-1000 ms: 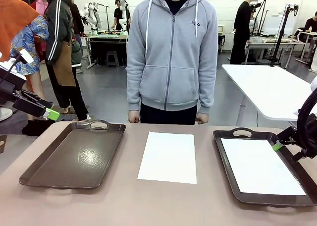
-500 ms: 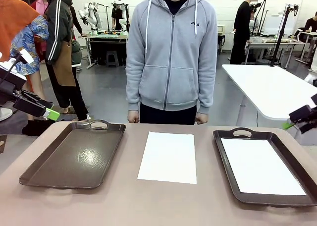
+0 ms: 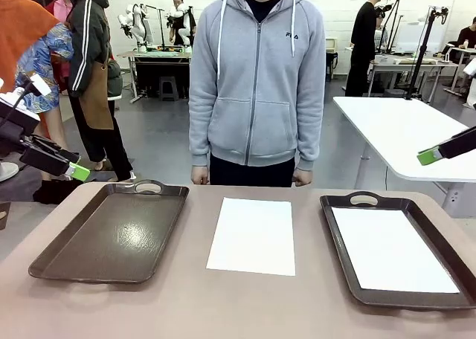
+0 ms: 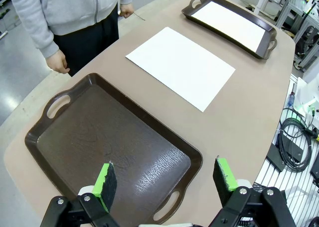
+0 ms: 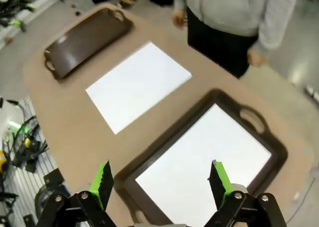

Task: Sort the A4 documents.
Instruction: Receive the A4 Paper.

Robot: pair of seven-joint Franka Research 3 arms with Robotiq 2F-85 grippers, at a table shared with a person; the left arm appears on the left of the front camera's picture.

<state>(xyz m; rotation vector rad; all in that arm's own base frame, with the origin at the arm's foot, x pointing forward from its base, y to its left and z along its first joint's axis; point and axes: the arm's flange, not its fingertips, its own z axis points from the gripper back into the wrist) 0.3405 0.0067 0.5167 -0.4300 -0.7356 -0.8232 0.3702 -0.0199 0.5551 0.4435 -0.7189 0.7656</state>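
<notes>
Grippers: left gripper point(image 4: 164, 176) is spread wide with nothing between the pads. It hangs off the table point(image 3: 186, 305) at 9 o'clock, looking down on the left tray point(image 3: 46, 261). Right gripper point(image 5: 160, 181) is likewise spread and empty, held high at 3 o'clock over the right tray point(image 3: 332, 239). Both are probably parked up and outward to leave the work area open.

Documents: the tray sheet point(image 3: 390, 248) lies flat inside the right tray, square to its rim, so I count it as sorted. The centre sheet point(image 3: 251, 236) lies flat on the bare table mid-way between the trays, touching neither, with its long side running 6 to 12. The left tray is bare and looks like the likely destination.

Person point(image 3: 256, 79) stands at 12 o'clock, hands down by the table edge, touching nothing.

Handling note: thin paper lying flush on the table offers no edge to pinch. It may need sliding toward the edge, or one corner lifted first. Risk of creasing.
</notes>
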